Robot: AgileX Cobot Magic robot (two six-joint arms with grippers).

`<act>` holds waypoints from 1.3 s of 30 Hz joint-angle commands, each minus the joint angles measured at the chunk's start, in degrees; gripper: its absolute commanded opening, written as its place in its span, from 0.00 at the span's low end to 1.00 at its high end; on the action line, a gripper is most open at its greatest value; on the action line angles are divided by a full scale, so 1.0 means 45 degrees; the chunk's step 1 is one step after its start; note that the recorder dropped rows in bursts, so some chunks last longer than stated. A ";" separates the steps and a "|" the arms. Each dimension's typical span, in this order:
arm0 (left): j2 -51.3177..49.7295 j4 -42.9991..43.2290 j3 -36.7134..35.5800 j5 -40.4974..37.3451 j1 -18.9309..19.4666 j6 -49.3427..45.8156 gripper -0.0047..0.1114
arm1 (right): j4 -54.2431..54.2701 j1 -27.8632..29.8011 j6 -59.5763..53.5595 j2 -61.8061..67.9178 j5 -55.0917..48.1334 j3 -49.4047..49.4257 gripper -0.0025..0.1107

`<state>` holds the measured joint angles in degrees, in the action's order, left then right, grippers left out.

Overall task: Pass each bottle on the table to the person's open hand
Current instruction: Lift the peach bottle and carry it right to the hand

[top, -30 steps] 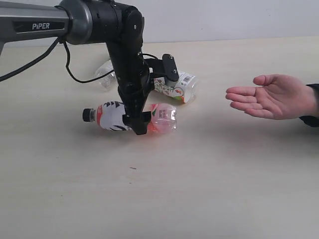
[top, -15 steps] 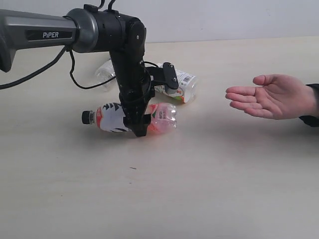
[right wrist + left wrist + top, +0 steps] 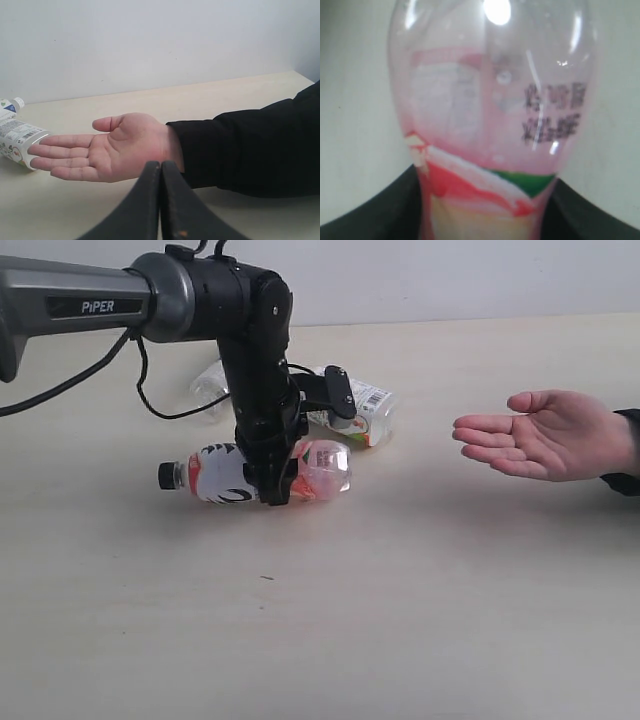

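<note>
The pink-white bottle (image 3: 222,473) is now lying a touch further left and higher than half a second ago, as the left end effector (image 3: 274,490) is closing around its middle. In the left wrist view the black fingers (image 3: 375,217) are pressing against both sides of the clear body, so the end effector is gripping the bottle. The bottle is lying on its side, on or barely off the bench (image 3: 400,620).

The step in hand is securing this grasp. The next move is calling for a clean lift, then a carry rightward to the person's open hand (image 3: 535,445), which is waiting palm up, well apart from the bottle.

The right end effector (image 3: 160,167) is hovering near that hand with its fingers closed together, holding nothing. A floral bottle (image 3: 362,416) and a clear bottle (image 3: 208,390) are lying behind the arm, waiting their turn.
</note>
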<state>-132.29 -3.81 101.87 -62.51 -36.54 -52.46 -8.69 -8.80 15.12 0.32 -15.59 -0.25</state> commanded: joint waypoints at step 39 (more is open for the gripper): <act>0.2760 0.0322 0.0030 -0.1656 -0.2066 0.3933 0.04 | -0.0050 -0.0042 0.0006 -0.0071 0.0106 0.0056 0.02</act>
<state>-120.72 -3.08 101.87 -69.93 -45.30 -37.48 -8.69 -8.80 15.12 0.32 -15.59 -0.25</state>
